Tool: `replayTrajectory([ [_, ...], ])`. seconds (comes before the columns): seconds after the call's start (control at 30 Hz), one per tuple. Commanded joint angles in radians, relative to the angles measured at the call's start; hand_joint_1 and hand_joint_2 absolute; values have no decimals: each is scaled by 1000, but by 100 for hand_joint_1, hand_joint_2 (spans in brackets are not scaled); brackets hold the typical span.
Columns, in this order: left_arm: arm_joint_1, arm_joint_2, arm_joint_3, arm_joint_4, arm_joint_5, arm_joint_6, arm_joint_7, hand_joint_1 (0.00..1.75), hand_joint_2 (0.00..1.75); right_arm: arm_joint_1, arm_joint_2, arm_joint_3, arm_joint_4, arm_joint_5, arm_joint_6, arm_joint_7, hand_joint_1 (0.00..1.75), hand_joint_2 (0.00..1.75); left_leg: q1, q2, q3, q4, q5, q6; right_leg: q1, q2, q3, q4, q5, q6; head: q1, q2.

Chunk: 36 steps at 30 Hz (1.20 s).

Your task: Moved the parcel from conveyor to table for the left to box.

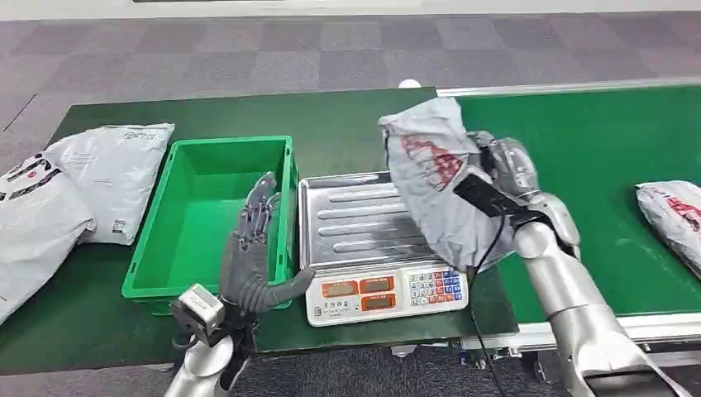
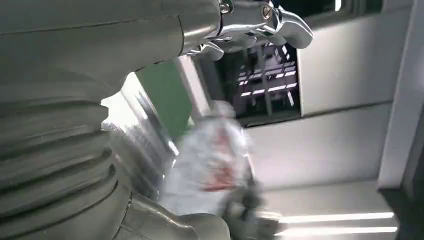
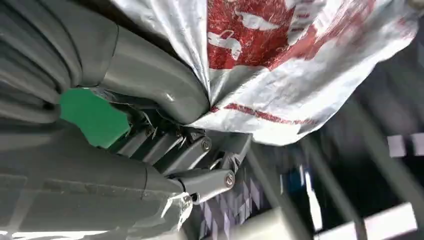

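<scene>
Two grey mail bags lie at the far left of the dark green table, beside a green crate. The robot's left hand hovers over the crate's right wall, fingers straight and spread, thumb out toward the scale, holding nothing. Just right of the crate sits a weighing scale with a steel pan and a keypad on its near face. Above the pan's right side, the right hand grips the parcel, a grey bag with red print, lifted clear and hanging down. The right wrist view shows the thumb pressed into the bag. Another printed bag lies on the green conveyor at far right.
</scene>
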Motion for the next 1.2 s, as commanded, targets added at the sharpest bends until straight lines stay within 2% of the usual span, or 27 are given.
replayTrajectory([
  [0.03, -38, 48, -8, -32, -13, 69, 3, 0, 175, -157, 110, 251, 423, -36, 121, 52, 175, 175, 1, 2, 3, -1, -1, -1, 1, 3, 2, -1, 0, -1, 0, 0],
  [0.3, -38, 47, -12, -33, -14, 75, 3, 0, 175, -171, 112, 260, 438, -40, 136, 52, 175, 175, 0, 0, 1, -1, 0, -1, 0, 2, 0, -1, 0, -1, 0, 0],
  [0.5, -69, 19, -9, 19, -5, 76, 3, 0, 175, -238, 185, 303, 504, -95, 171, 12, 175, 175, 0, 2, 1, -1, 0, -1, 0, 4, 0, -1, 1, -1, 0, 0],
  [0.77, -70, 18, -13, 22, -13, 77, 3, 0, 175, -240, 194, 306, 509, -103, 170, 8, 175, 175, 0, 0, 0, 0, 0, -1, 0, 2, -1, 0, 0, -1, 0, 0],
  [0.8, -64, 12, -10, 17, -17, 75, 10, 0, 175, -244, 245, 312, 532, -109, 85, 38, 175, 175, 0, 3, 2, -1, 0, -2, 0, 5, 0, -1, 1, -1, 0, 0],
  [0.83, -71, 11, -15, 26, -13, 55, 25, 0, 175, -246, 263, 296, 538, -139, 70, 20, 0, 175, 0, 3, 3, -2, 0, -2, 0, 5, 1, -2, 1, -2, 0, 0],
  [1.2, -94, 1, -3, 62, -1, 30, 38, 0, 175, -234, 283, 243, 534, -225, 51, -42, 0, 175, 1, 0, 1, -1, 1, -2, 1, 2, 0, -1, 0, -1, 0, 0],
])
